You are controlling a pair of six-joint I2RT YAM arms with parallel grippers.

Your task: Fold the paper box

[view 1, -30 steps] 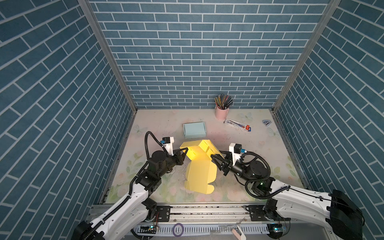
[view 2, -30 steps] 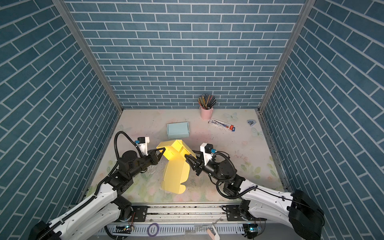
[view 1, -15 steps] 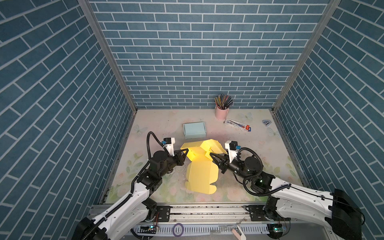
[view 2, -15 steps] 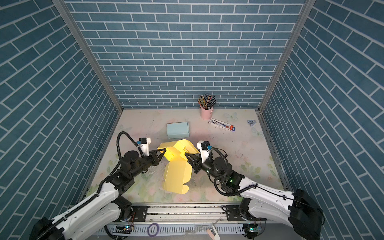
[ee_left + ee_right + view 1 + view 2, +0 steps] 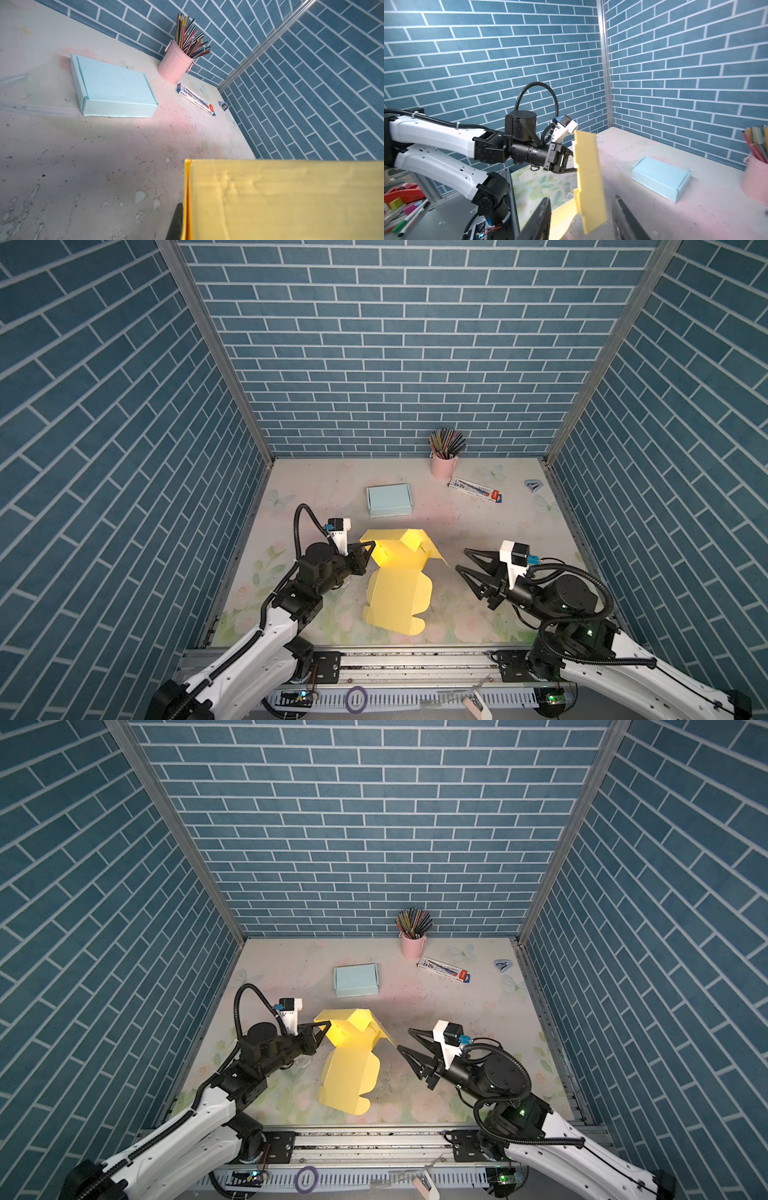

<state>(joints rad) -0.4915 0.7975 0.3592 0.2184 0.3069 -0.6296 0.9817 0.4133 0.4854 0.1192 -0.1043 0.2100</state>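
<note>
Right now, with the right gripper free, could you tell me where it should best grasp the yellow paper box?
Probably the raised right flap of the yellow paper box, approached from the right: its thin free edge faces the open right gripper, while the left gripper pinches the opposite wall.

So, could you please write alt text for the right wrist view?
The left claw pinches a raised flap of the yellow box, framed by the open right claw. A blue box and pink cup sit behind on the table.

yellow paper box, blue brick walls
</note>
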